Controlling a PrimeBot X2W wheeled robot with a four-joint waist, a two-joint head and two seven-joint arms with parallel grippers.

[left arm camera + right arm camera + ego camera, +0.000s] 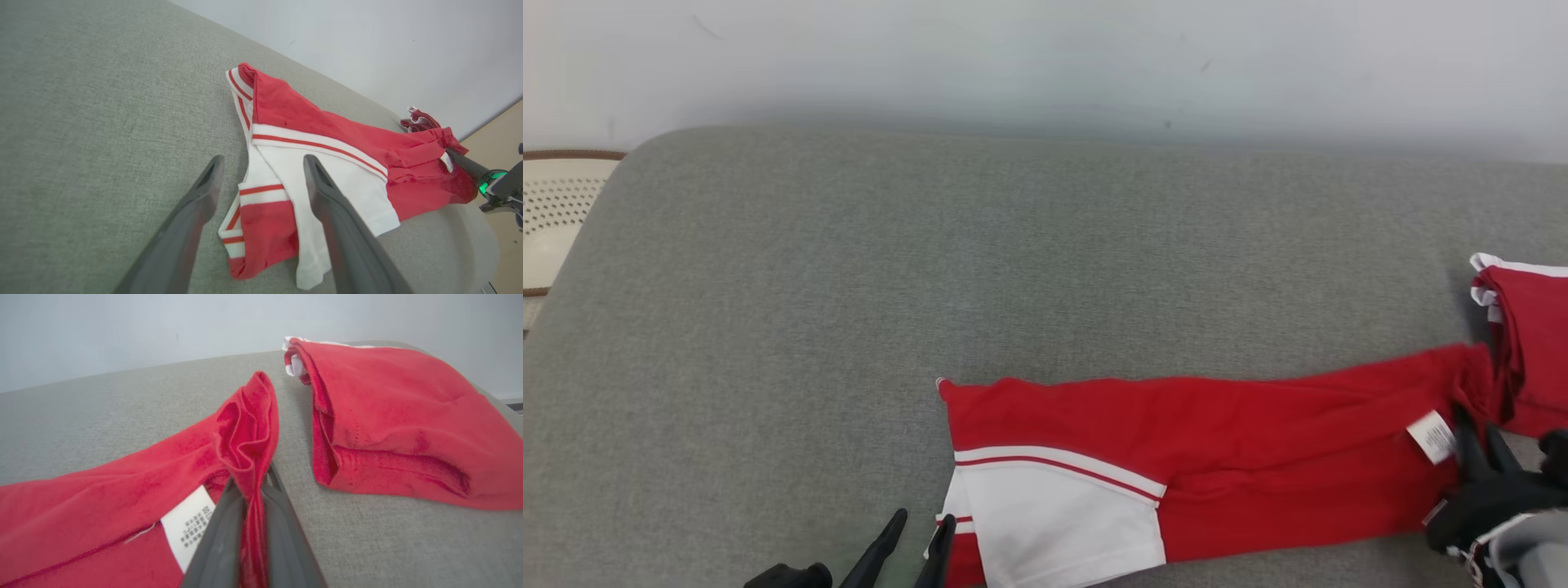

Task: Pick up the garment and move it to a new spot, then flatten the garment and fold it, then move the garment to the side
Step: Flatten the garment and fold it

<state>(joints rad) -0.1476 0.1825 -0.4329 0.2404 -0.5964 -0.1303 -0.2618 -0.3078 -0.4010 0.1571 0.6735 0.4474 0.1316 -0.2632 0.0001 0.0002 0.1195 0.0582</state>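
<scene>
Red and white garment (1217, 441) lies stretched out left to right along the near part of the grey padded surface (1013, 261), which could be a bed or a couch seat, hard to say. Left end of it has a white panel (1054, 514) edged with a thin red stripe. Right end is all red, with a white label (1432, 435) showing.

Right claw (1478, 437) is at the garment's right end, just beside the label. Fingers are pressed together, pinching a bunched fold of red cloth. In the right wrist view the fold stands up between the two dark fingers (220, 539) and the garment (102, 486) runs off to the left, with the label (188, 526) beside the near finger.

Left claw (923, 523) is at the near left corner of the garment, fingers spread and gripping nothing. In the left wrist view the claw (263, 161) straddles the striped white edge of the garment (327, 126). Cannot tell whether the tips touch the cloth.

Second red bundle (1531, 351) with white trim sits at the far right, just beyond the pinched end. In the right wrist view a strip of grey separates this bundle (388, 416) from the pinched fold.

Pale wall (1045, 57) runs behind the surface. Cream perforated object (556, 212) with a brown rim sits at the far left edge.
</scene>
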